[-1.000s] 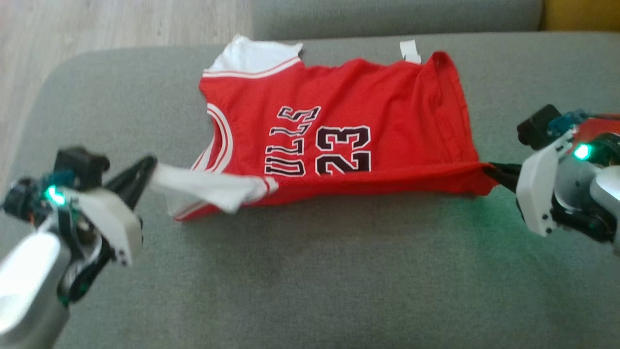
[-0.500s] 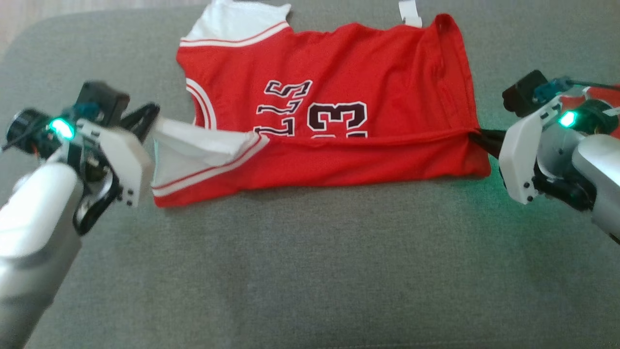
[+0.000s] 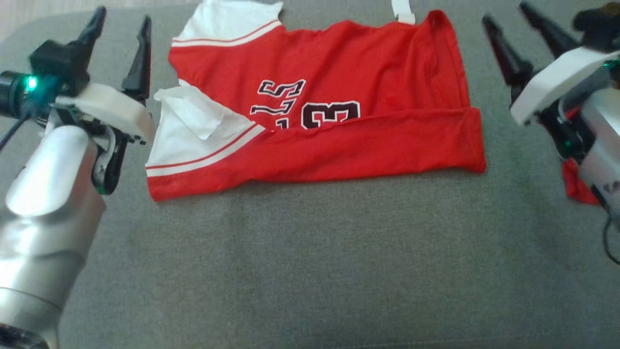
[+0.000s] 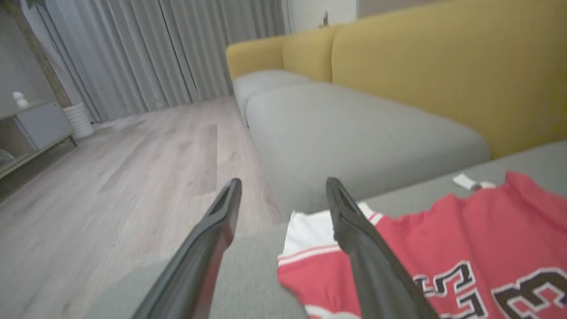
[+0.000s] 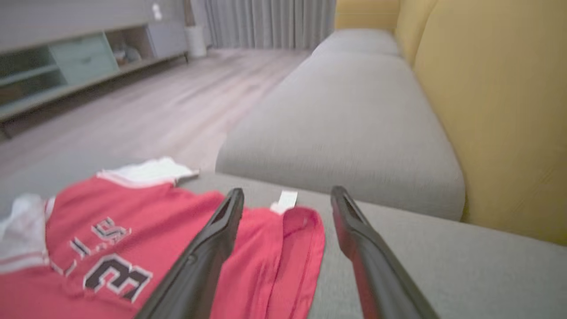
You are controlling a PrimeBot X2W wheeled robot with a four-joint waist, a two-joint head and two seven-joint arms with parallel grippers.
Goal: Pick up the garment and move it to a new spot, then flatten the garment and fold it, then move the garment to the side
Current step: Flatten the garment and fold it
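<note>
The garment (image 3: 339, 77) is a red basketball jersey with white trim and black numbers, lying on the grey cushion (image 3: 310, 252). Its near long edge is folded up over the lower half of the print. My left gripper (image 3: 122, 22) stands open just left of the jersey's white shoulder end, fingers pointing away, nothing between them. My right gripper (image 3: 506, 14) stands open to the right of the hem end, also empty. The left wrist view shows the jersey (image 4: 443, 248) past that gripper (image 4: 283, 186); the right wrist view shows the jersey (image 5: 133, 239) beside that gripper (image 5: 288, 192).
A second grey cushion (image 4: 354, 133) lies beyond the one under the jersey, with a yellow sofa back (image 5: 496, 106) along the right. Wooden floor (image 4: 133, 177) drops off past the cushion's left end. A small white tag (image 3: 401, 9) lies by the jersey's far edge.
Both grippers have let go of the jersey's folded edge, opened, and lifted away toward the far side. The folded edge now rests on the jersey. The head camera has tilted down.
</note>
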